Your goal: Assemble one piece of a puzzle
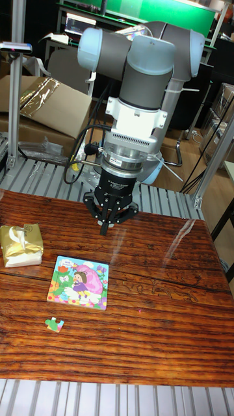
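Observation:
A colourful puzzle board (78, 282) with a cartoon girl picture lies flat on the wooden table (162, 312), left of centre. A single loose puzzle piece (54, 324) rests on the table just below the board's lower left corner. My gripper (104, 229) hangs above the table, behind and slightly right of the board, pointing down. Its fingers are together with nothing visible between them. It is well apart from both the board and the loose piece.
A gold-wrapped packet (21, 245) sits at the table's left edge. Cardboard boxes (45, 107) and clutter stand behind the table. Metal slats (39, 175) run along the back, and another slatted strip (117, 398) along the front.

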Controlling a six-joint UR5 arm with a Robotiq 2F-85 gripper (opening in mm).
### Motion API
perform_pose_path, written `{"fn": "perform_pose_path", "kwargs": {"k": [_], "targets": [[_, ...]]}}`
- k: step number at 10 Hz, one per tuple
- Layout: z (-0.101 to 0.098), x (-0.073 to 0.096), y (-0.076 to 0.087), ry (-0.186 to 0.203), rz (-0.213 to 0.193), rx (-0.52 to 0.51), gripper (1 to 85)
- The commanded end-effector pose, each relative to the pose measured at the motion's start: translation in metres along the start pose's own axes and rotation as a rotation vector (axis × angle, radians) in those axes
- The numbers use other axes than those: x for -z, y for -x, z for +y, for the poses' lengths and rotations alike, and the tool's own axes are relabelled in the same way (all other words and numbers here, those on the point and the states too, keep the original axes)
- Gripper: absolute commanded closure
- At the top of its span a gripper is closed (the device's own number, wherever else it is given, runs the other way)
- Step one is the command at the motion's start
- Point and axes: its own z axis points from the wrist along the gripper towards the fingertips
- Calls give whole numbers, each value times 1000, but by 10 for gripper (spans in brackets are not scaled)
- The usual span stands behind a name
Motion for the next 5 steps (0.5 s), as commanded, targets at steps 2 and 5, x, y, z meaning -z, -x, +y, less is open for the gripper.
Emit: {"fn": "perform_pose_path", "kwargs": {"k": [2,5], "targets": [[-4,-8,-6,19,5,26,843],[6,-16,-12,86,-11,1,843]]}}
